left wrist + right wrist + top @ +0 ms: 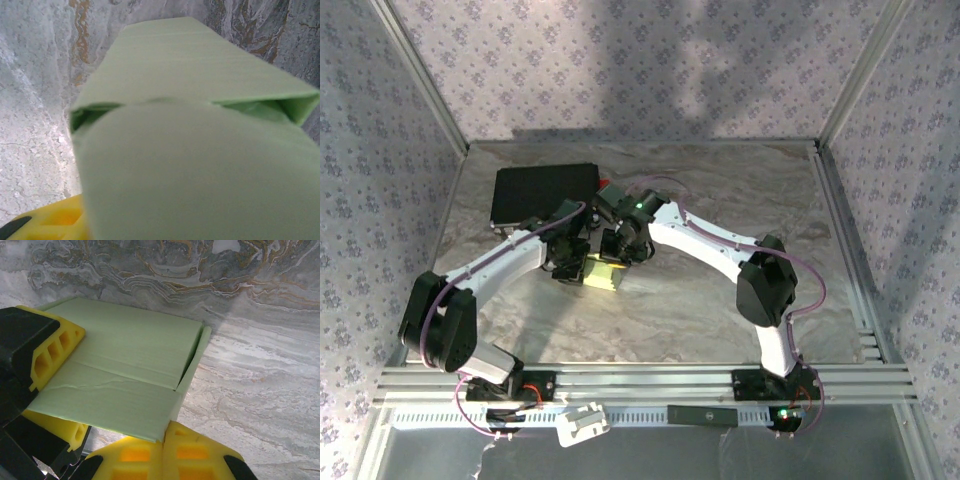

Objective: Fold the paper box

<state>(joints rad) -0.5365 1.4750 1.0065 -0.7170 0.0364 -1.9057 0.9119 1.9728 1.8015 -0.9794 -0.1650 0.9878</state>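
The paper box (603,275) is pale yellow-green and is held above the marble table left of centre, between both arms. In the left wrist view the paper box (190,65) has an open end with a curved flap (200,170) bulging toward the camera. One yellow finger (50,222) of the left gripper shows at the bottom left. My left gripper (75,385) has one yellow finger above the paper box (125,350) and one below, clamping it. My right gripper (166,437) is shut, its tips touching the box's near corner. In the top view the left gripper (570,262) and right gripper (617,248) meet over the box.
A black rectangular case (542,193) lies at the back left, just behind the grippers. Patterned walls enclose the table (740,170) on three sides. Aluminium rails (640,385) run along the near edge, with a white part (582,423) below them.
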